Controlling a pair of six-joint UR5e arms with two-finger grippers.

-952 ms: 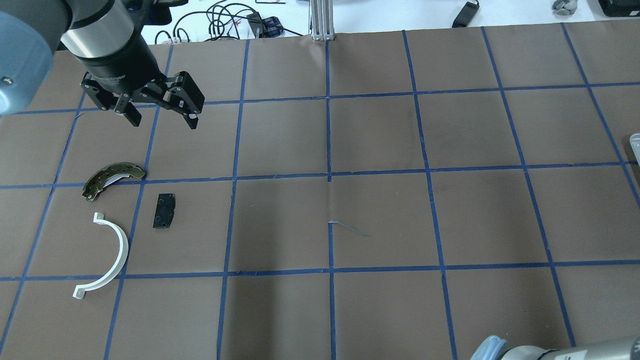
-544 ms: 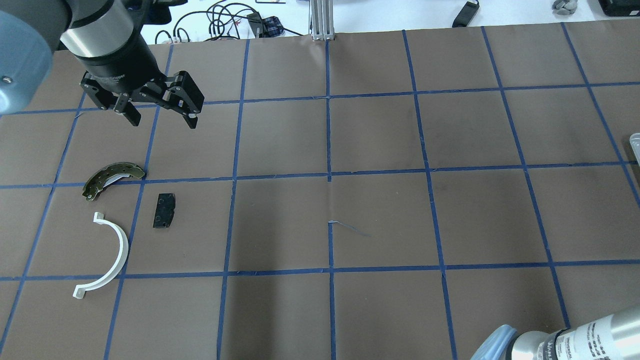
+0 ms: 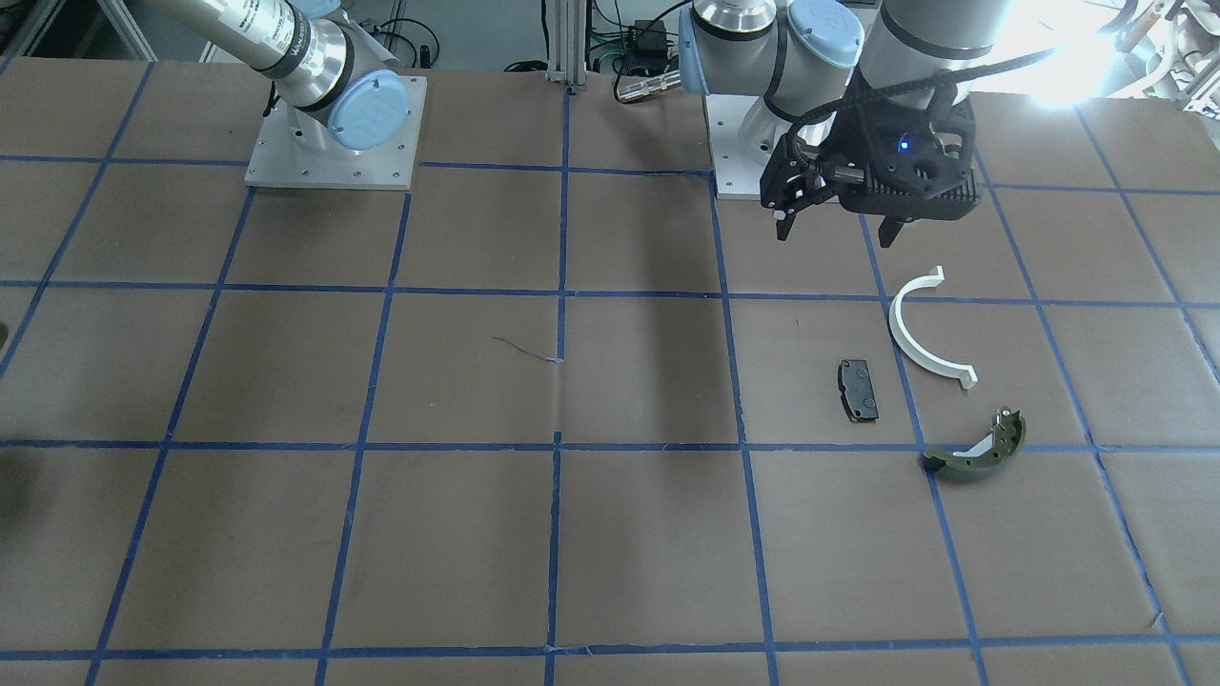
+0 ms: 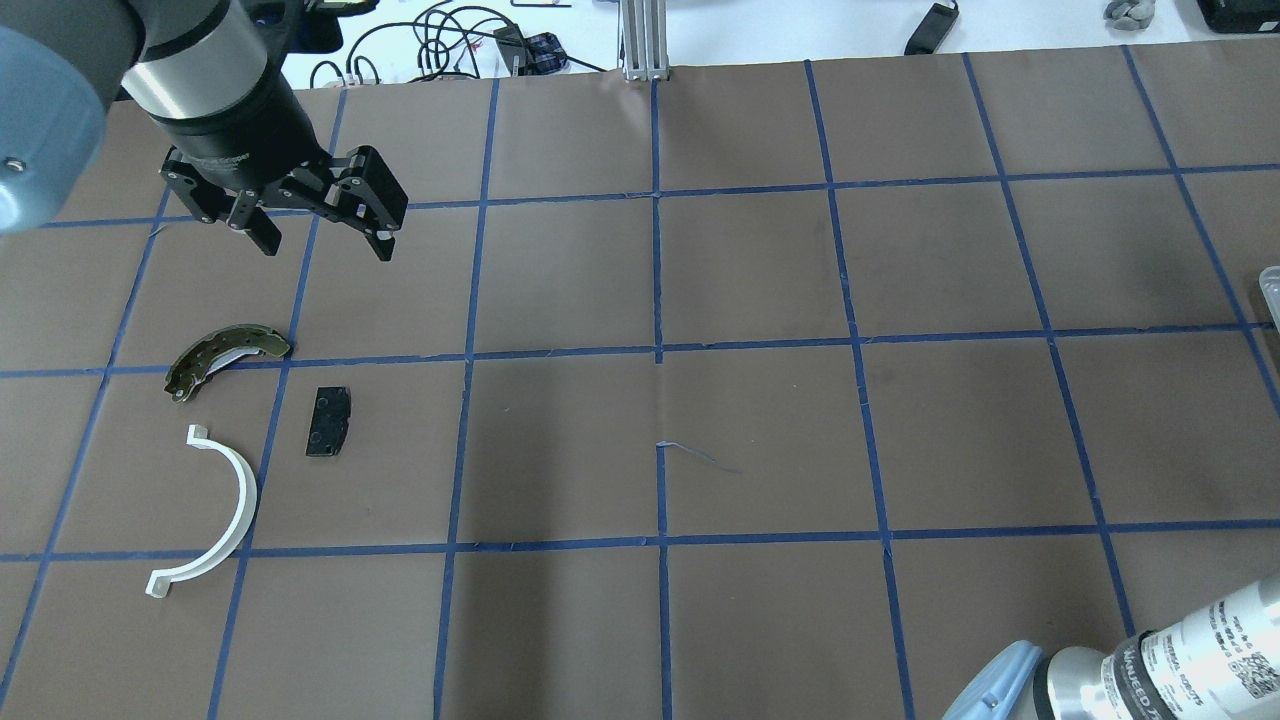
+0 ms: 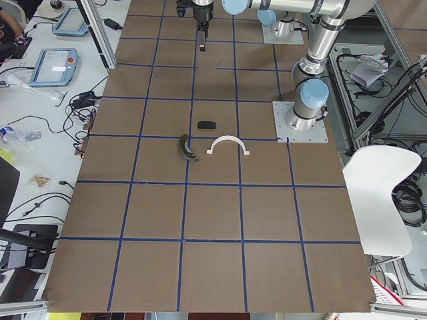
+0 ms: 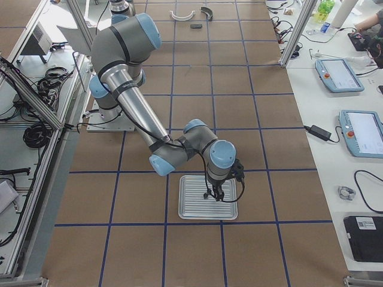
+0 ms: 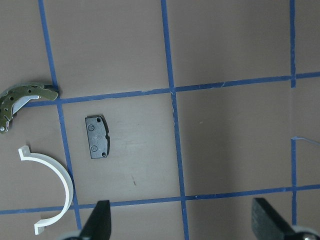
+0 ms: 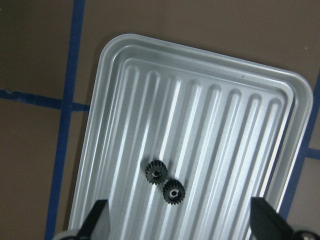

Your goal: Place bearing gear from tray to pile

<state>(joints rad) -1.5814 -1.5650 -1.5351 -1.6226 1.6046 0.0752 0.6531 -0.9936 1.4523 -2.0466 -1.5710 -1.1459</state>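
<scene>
Two small black bearing gears (image 8: pixel 156 173) (image 8: pixel 174 191) lie side by side in the ribbed silver tray (image 8: pixel 125 100), also seen in the right side view as the tray (image 6: pixel 191 209). My right gripper (image 8: pixel 182 220) hovers open above them with nothing between its fingers. The pile lies on the brown mat at my left: a white half-ring (image 4: pixel 235 500), a black pad (image 4: pixel 328 422) and an olive-green shoe (image 4: pixel 225 355). My left gripper (image 4: pixel 326 245) hangs open and empty above the mat, just beyond the pile. Its wrist view looks down on the pad (image 7: pixel 97 136).
Blue tape divides the mat into squares. A metal post (image 4: pixel 645 40) and cables (image 4: pixel 470 45) stand at the far edge. The arms' base plates (image 3: pixel 334 133) sit on the robot's side. Teach pendants (image 6: pixel 359 128) lie on a side table.
The right arm's forearm has slid further into the overhead view's bottom right corner. The left gripper and the pile have stayed almost still.
</scene>
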